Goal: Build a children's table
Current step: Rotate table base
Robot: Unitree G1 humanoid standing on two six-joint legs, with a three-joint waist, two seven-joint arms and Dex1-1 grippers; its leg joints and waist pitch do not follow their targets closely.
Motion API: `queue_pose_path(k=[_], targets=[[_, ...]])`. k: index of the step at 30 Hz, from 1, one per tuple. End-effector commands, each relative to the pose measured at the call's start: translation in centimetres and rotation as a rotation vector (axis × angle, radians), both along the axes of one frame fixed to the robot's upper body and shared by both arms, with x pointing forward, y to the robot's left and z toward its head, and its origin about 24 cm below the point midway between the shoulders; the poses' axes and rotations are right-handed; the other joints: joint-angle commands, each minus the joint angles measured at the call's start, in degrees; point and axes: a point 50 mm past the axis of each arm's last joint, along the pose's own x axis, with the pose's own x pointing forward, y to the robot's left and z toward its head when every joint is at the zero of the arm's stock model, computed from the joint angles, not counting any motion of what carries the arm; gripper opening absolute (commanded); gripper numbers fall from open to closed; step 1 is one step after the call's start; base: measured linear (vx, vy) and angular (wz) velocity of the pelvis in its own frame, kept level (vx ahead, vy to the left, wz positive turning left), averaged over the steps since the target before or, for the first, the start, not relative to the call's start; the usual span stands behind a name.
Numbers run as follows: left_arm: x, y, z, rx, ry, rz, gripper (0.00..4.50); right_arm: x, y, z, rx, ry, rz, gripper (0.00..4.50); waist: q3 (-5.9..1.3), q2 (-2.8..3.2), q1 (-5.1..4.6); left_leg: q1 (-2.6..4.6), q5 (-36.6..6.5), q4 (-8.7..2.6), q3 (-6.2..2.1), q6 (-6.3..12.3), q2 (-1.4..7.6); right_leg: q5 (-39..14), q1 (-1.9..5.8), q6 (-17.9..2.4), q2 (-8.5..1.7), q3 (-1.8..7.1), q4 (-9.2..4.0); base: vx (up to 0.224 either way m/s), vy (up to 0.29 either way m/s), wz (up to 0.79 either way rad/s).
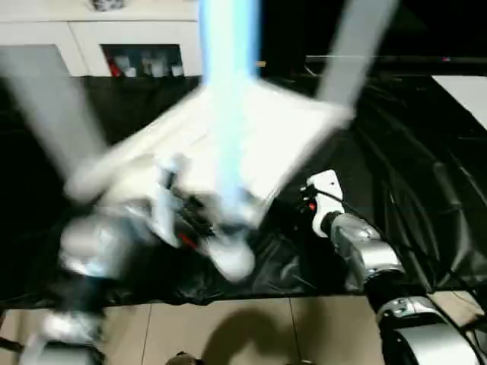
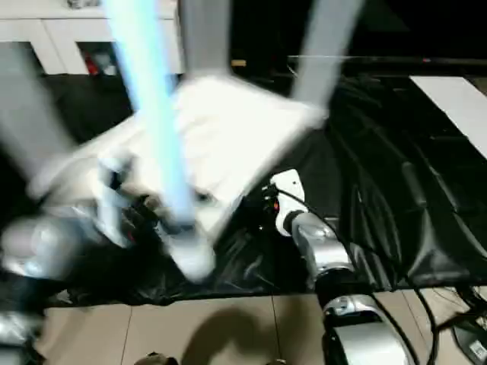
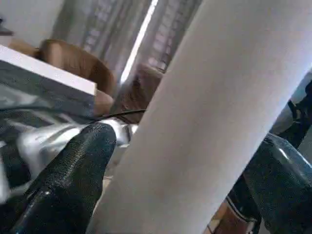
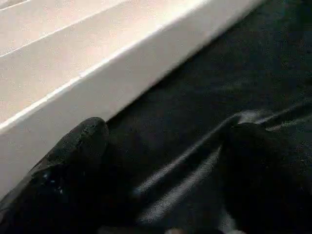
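Note:
The children's table lies upside down on the black cloth, its white tabletop [image 1: 274,129] blurred by motion. Four white legs stand up from it: one in the middle [image 1: 228,114] with a bluish sheen, one behind it, one at the left [image 1: 46,106], one at the far right [image 1: 354,46]. My left gripper [image 3: 180,161] is closed around the middle leg [image 3: 204,117], one black finger [image 3: 73,170] on each side of the tube. The right gripper [image 4: 165,156] hovers open over the cloth, just beside the tabletop's side wall [image 4: 97,92], holding nothing.
Black cloth [image 1: 411,190] covers the work area, with wrinkles and cables on the right. A white cabinet [image 1: 137,38] stands at the back left. A flat white board [image 1: 464,95] lies at the far right. Tiled floor [image 1: 266,327] runs along the near edge.

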Motion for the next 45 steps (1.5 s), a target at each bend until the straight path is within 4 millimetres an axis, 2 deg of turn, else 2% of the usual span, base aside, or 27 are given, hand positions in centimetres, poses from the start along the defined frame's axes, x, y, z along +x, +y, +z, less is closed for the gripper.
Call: queue_pose_path(k=[1,3,7,8,10,11,12,14,15,18,20,22,23,24,25,26,28,29,31,34,35,37,39,40,43,44,45], targets=[[0.3,-0.6,0.3,0.020,-0.049,0.068,4.39,-0.4,0.9,-0.9,-0.015,0.052,0.035,4.50,-3.62,0.96,-0.12,1.18,-18.7,-4.48,0.24,-1.38,0.42,-10.5,2.71,-14.7,-2.14,1.98,-4.08,0.000,0.000,0.00],[1.4,-1.2,0.0,0.067,-0.096,0.189,4.39,-0.3,1.5,-0.8,-0.022,0.043,0.048,4.50,-3.63,0.79,-0.28,1.23,-19.0,-4.50,0.11,-1.34,0.36,-11.6,2.72,-13.8,-2.23,2.07,-4.43,0.000,0.000,0.00],[3.6,-0.3,-0.3,0.151,-0.168,0.395,4.39,0.1,1.6,-0.4,-0.029,0.028,0.029,4.50,-3.80,0.89,-0.68,1.12,-17.7,-4.46,-0.10,-1.46,0.21,-10.8,2.84,-12.7,-2.11,2.03,-4.34,0.000,0.000,0.00],[4.5,0.7,-0.3,0.191,-0.198,0.480,4.39,0.2,1.3,-0.3,-0.028,0.023,0.009,4.50,-3.83,0.94,-0.75,1.10,-17.5,-4.43,-0.09,-1.39,0.15,-10.3,2.84,-12.7,-2.05,2.00,-4.28,0.000,0.000,0.00],[5.0,1.8,0.0,0.202,-0.201,0.514,4.39,0.3,0.9,-0.4,-0.034,0.024,-0.009,4.50,-3.90,0.82,-1.07,0.88,-16.7,-4.37,-0.18,-1.19,-0.02,-9.5,3.05,-12.8,-2.05,1.91,-4.11,0.000,0.000,0.00],[5.1,2.3,0.1,0.207,-0.206,0.525,4.39,0.2,0.7,-0.5,-0.038,0.025,-0.012,4.50,-3.93,0.44,-1.19,0.81,-16.2,-4.33,-0.11,-1.01,-0.04,-9.3,3.07,-12.8,-2.04,1.90,-4.05,0.000,0.000,0.00],[5.2,2.7,0.2,0.211,-0.212,0.534,4.39,0.2,0.5,-0.6,-0.045,0.025,-0.014,4.50,-3.96,0.72,-1.27,0.79,-15.7,-4.30,-0.13,-0.77,-0.04,-9.2,3.05,-13.1,-2.09,1.88,-3.96,0.000,0.000,0.00],[5.4,3.7,0.3,0.226,-0.222,0.565,4.39,0.1,0.2,-0.7,-0.050,0.025,-0.017,4.50,-4.09,1.02,-1.16,1.18,-15.5,-4.14,-0.03,-0.56,0.10,-8.4,2.74,-13.8,-2.07,1.92,-3.96,0.000,0.000,0.00],[5.7,4.4,0.3,0.246,-0.226,0.603,4.39,0.1,-0.1,-0.7,-0.052,0.024,-0.021,4.50,-4.01,0.55,-1.12,1.06,-15.3,-4.19,0.04,-0.32,0.14,-7.7,2.76,-14.0,-1.98,1.91,-3.96,0.000,0.000,0.00],[6.4,6.1,-0.1,0.331,-0.247,0.691,4.39,0.1,-0.8,-0.5,-0.048,0.015,-0.022,4.50,-4.03,0.80,-0.83,1.17,-15.5,-4.17,0.02,-0.16,0.15,-7.6,2.69,-14.0,-1.98,1.91,-3.82,0.000,0.000,0.00],[6.4,6.5,-0.5,0.368,-0.267,0.688,4.39,0.1,-1.2,-0.3,-0.048,0.007,-0.012,4.50,-4.04,0.69,-0.72,1.17,-15.6,-4.22,-0.02,-0.11,0.19,-7.9,2.77,-13.5,-2.16,1.93,-3.75,0.000,0.000,0.00],[5.8,6.6,-1.4,0.431,-0.294,0.630,4.39,0.1,-1.8,0.1,-0.046,-0.009,0.030,4.50,-4.24,0.64,-0.15,1.20,-14.0,-4.03,0.04,0.32,0.31,-6.6,2.81,-13.6,-2.24,1.93,-3.69,0.000,0.000,0.00],[5.4,6.6,-2.2,0.481,-0.303,0.581,4.39,0.0,-2.0,0.5,-0.037,-0.024,0.086,4.50,-4.24,0.62,-0.04,1.16,-13.3,-3.99,0.12,0.41,0.38,-5.7,2.79,-13.7,-2.20,1.95,-3.52,0.000,0.000,0.00],[4.8,6.7,-3.3,0.561,-0.342,0.513,4.39,-0.4,-2.3,1.3,-0.023,-0.044,0.204,4.50,-4.31,0.11,0.40,1.02,-12.2,-3.85,0.27,1.01,0.40,-4.2,2.91,-13.7,-2.14,1.93,-3.38,0.000,0.000,0.00],[4.6,6.8,-3.8,0.589,-0.343,0.492,4.39,-0.7,-2.6,1.6,-0.028,-0.051,0.258,4.50,-4.41,0.41,0.92,0.94,-11.5,-3.71,0.23,1.93,0.44,-2.9,3.01,-13.2,-2.09,1.86,-3.23,0.000,0.000,0.00],[4.6,6.9,-3.9,0.595,-0.343,0.488,4.39,-0.8,-2.7,1.7,-0.032,-0.053,0.274,4.50,-4.33,0.33,0.92,0.89,-11.1,-3.71,0.29,2.36,0.43,-2.4,2.98,-12.9,-1.98,1.88,-3.28,0.000,0.000,0.00],[4.5,7.2,-4.7,0.650,-0.340,0.456,4.23,-1.9,-3.6,2.6,-0.079,-0.058,0.436,4.50,-4.38,0.33,1.32,0.80,-10.2,-3.54,0.30,2.75,0.41,-1.3,3.02,-13.2,-2.17,1.87,-3.13,0.000,0.000,0.00],[4.5,7.2,-4.7,0.650,-0.340,0.456,4.04,-1.9,-3.6,2.6,-0.079,-0.058,0.436,4.50,-4.31,0.28,1.45,0.81,-10.8,-3.62,0.30,2.76,0.41,-2.2,3.02,-13.0,-2.13,1.84,-3.33,0.000,0.000,0.00],[4.5,7.1,-4.9,0.658,-0.339,0.440,3.94,-2.4,-4.3,3.1,-0.098,-0.054,0.500,4.50,-4.08,0.19,1.59,0.89,-13.5,-3.78,0.27,1.93,0.48,-6.7,2.92,-13.0,-2.43,1.93,-3.73,0.000,0.000,0.00],[4.5,7.1,-5.2,0.679,-0.350,0.425,3.74,-3.5,-5.4,4.2,-0.109,-0.039,0.597,4.50,-3.95,0.10,1.86,0.99,-14.8,-3.89,0.21,1.55,0.49,-9.7,2.83,-12.6,-2.36,2.03,-4.08,0.000,0.000,0.00],[4.6,7.3,-5.3,0.693,-0.360,0.431,3.58,-3.8,-5.6,4.5,-0.101,-0.034,0.621,4.50,-4.04,0.08,1.98,1.04,-14.7,-3.83,0.17,1.60,0.55,-9.6,2.84,-12.4,-2.43,2.07,-4.01,0.000,0.000,0.00],[4.9,7.5,-5.5,0.707,-0.369,0.439,3.54,-4.2,-5.9,4.9,-0.090,-0.025,0.652,4.50,-4.21,0.23,2.11,0.90,-13.9,-3.73,0.06,1.89,0.48,-8.7,2.88,-12.3,-2.50,2.01,-3.86,0.000,0.000,0.00],[5.1,7.6,-5.5,0.715,-0.381,0.444,3.50,-4.4,-6.0,5.2,-0.086,-0.021,0.672,4.50,-4.24,0.10,2.08,0.89,-13.6,-3.68,0.04,1.97,0.45,-8.3,2.88,-12.5,-2.42,1.95,-3.86,0.000,0.000,0.00],[5.4,7.8,-5.5,0.722,-0.391,0.443,3.25,-4.6,-5.9,5.4,-0.083,-0.022,0.684,4.50,-4.29,0.13,2.09,0.82,-13.0,-3.62,0.02,2.11,0.39,-7.3,2.90,-12.8,-2.38,1.91,-3.75,0.000,0.000,0.00],[5.5,7.9,-5.5,0.731,-0.396,0.437,3.10,-4.6,-5.8,5.6,-0.077,-0.023,0.688,4.50,-4.36,0.06,2.11,0.82,-12.3,-3.54,0.03,2.08,0.43,-5.7,2.85,-13.8,-2.46,1.86,-3.57,0.000,0.000,0.00],[5.7,8.0,-5.6,0.740,-0.399,0.434,2.96,-4.6,-5.7,5.7,-0.077,-0.024,0.690,4.50,-4.37,0.26,2.12,0.91,-12.6,-3.53,0.03,2.06,0.44,-5.8,2.81,-14.0,-2.50,1.86,-3.65,0.000,0.000,0.00],[5.8,8.0,-5.5,0.745,-0.402,0.432,2.81,-4.6,-5.7,5.7,-0.078,-0.025,0.692,4.50,-4.35,0.20,2.10,0.91,-12.7,-3.54,0.04,2.05,0.42,-5.9,2.82,-14.0,-2.47,1.85,-3.66,0.000,0.000,0.00]])
